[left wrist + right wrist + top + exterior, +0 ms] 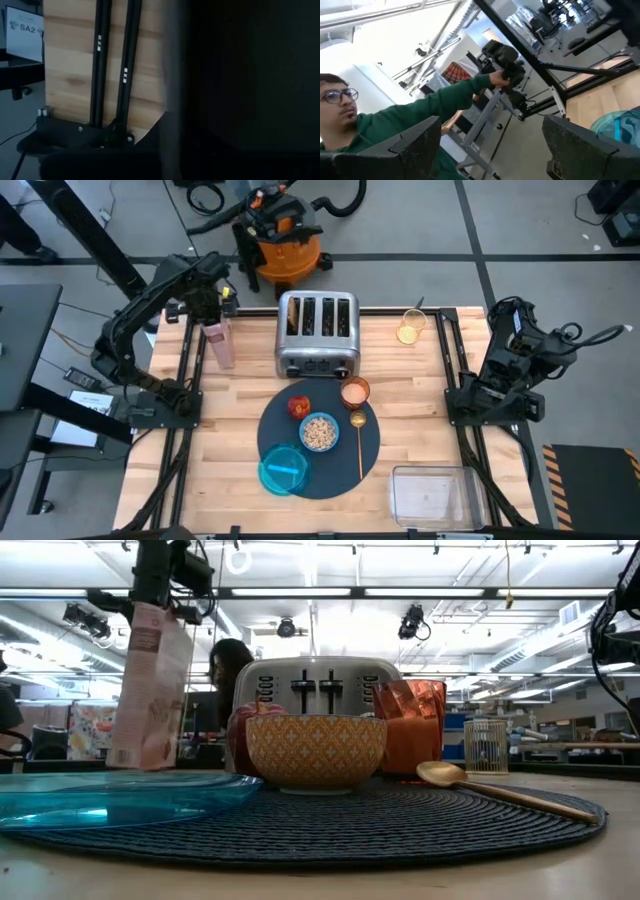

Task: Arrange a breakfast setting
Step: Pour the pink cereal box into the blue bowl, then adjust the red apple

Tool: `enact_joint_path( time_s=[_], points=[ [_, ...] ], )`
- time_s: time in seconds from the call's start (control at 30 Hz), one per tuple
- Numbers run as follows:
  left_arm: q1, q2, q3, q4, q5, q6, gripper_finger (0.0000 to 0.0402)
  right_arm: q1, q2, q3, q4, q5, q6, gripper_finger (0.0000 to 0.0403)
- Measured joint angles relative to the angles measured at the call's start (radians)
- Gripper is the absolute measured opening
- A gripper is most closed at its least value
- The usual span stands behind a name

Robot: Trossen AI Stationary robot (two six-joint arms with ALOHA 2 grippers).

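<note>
blue plate [283,470], red apple [299,407]

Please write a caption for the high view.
Left pincer holds cereal box beside toaster; mat set.

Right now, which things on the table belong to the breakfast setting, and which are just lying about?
Belongs to the setting:
mat
bowl
plate
cup
spoon
apple

Lying about:
toaster
cereal box, gripped by the left gripper
clear tray
small wire basket

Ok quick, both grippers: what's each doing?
Left gripper: shut on the cereal box, at the table's back left.
Right gripper: open, empty, parked.
</note>
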Motion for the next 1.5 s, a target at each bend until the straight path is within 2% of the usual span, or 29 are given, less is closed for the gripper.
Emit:
enact_joint_path(
  time_s=[0.1, 0.37, 0.53, 0.93, 1.2, 1.27, 1.33, 1.4, 1.5],
  points=[
    [0.002, -0.029, 0.0, -0.001, -0.006, 0.011, 0.0036, 0.0, 0.0, 0.0, 0.0, 0.001, -0.001, 0.035],
    [0.002, -0.103, 0.0, 0.0, 0.0, -0.02, 0.0135, 0.0, 0.0, 0.0, 0.0, 0.001, -0.001, 0.035],
    [0.002, -0.153, 0.001, 0.0, 0.025, -0.022, 0.0177, 0.0, 0.0, 0.0, 0.0, 0.0, -0.004, 0.035],
    [0.002, -0.285, 0.008, 0.069, 0.059, -0.022, 0.0188, 0.0, 0.0, 0.0, -0.001, 0.0, -0.005, 0.035],
    [-0.011, -0.327, 0.215, 0.082, 0.054, -0.005, 0.0188, 0.0, 0.0, 0.0, -0.002, 0.0, -0.005, 0.035],
    [-0.061, -0.342, 0.259, 0.128, 0.064, 0.015, 0.0188, 0.0, 0.0, 0.0, -0.003, 0.0, -0.011, 0.035],
    [-0.156, -0.358, 0.27, 0.2, 0.078, 0.023, 0.0188, 0.0, 0.0, 0.0, -0.003, 0.0, -0.032, 0.035],
    [-0.294, -0.365, 0.257, 0.294, 0.074, 0.007, 0.0187, 0.0, 0.0, 0.0, -0.003, 0.008, -0.055, 0.035],
    [-0.548, -0.359, 0.184, 0.479, -0.023, 0.006, 0.0185, 0.0, 0.0, 0.0, -0.002, 0.03, -0.076, 0.035]
  ],
)
